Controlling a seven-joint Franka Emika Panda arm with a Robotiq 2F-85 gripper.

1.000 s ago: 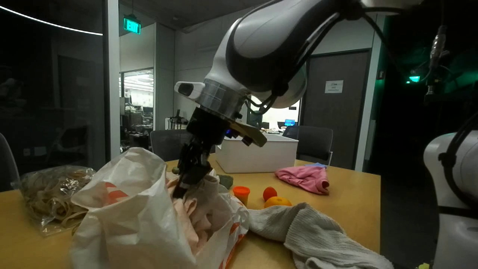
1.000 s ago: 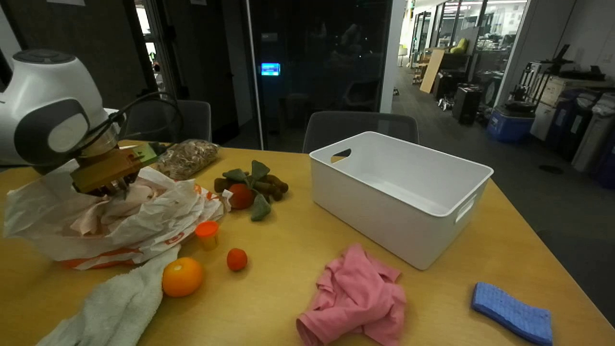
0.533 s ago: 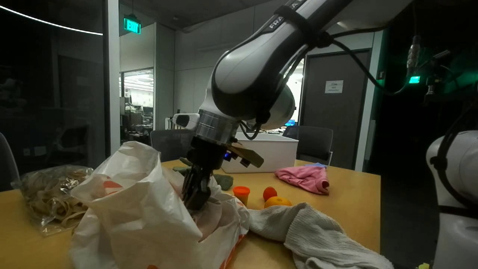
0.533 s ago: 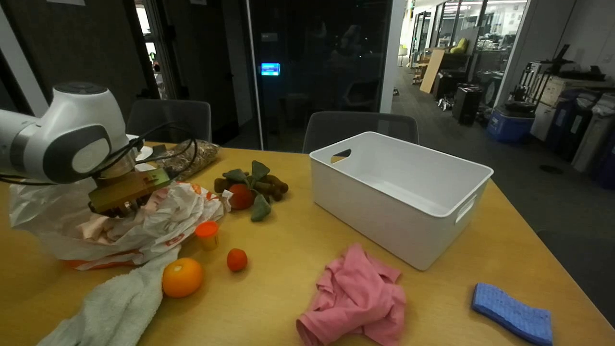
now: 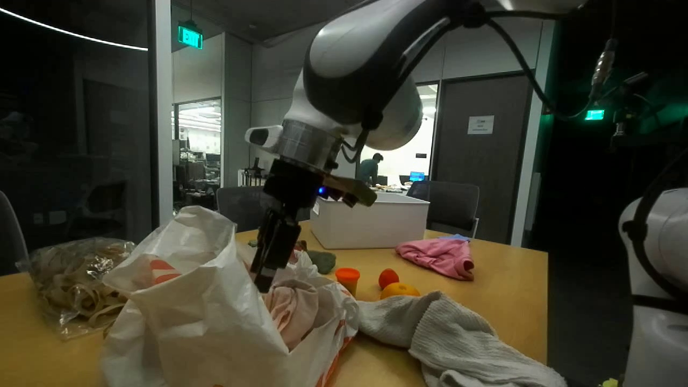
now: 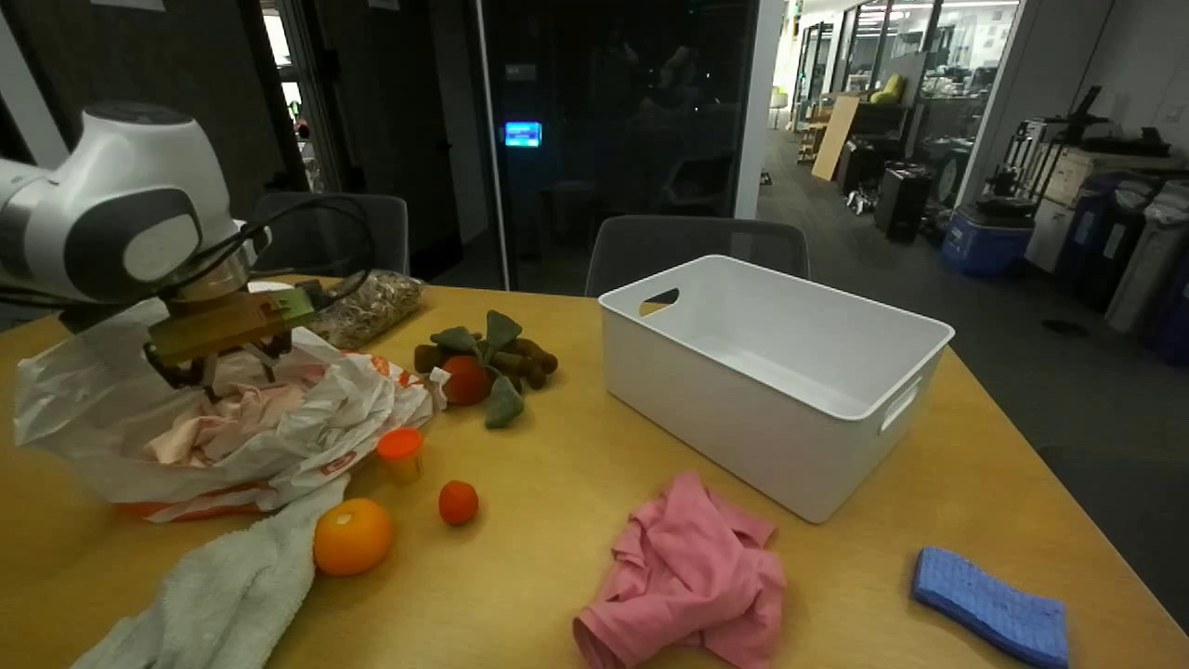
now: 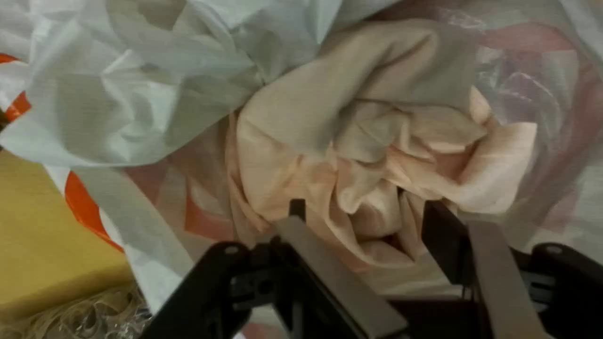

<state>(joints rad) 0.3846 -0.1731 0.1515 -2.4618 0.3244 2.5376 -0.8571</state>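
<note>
"Jaws first: how do they stand?"

"Far apart, with nothing between them. The gripper (image 7: 362,214) hangs at the pale pink cloth (image 7: 372,136) in the wrist view; whether a fingertip grazes a fold, I can't tell."

"What's different from half a second ago?"

"Height, mostly. Then, in an exterior view, it was sunk behind the edge of the white plastic bag (image 5: 209,312); now it is up at the bag's mouth, tips in sight, and the cloth has not come with it. That lies crumpled inside the bag."

"Meaning?"

"My reading: nothing has hold of the cloth, so a grip on it counts as undone. Whether it slipped or was let go (or never caught), the views don't settle."

"And around the bag?"

"A grey towel (image 5: 462,328) runs up to it on the table (image 6: 539,557), an orange (image 6: 353,536) right beside the towel and an orange-lidded jar (image 6: 401,455) just beside the bag. Well apart stands the white bin (image 6: 725,418), with a pink garment (image 6: 687,576) lying near it."
</note>
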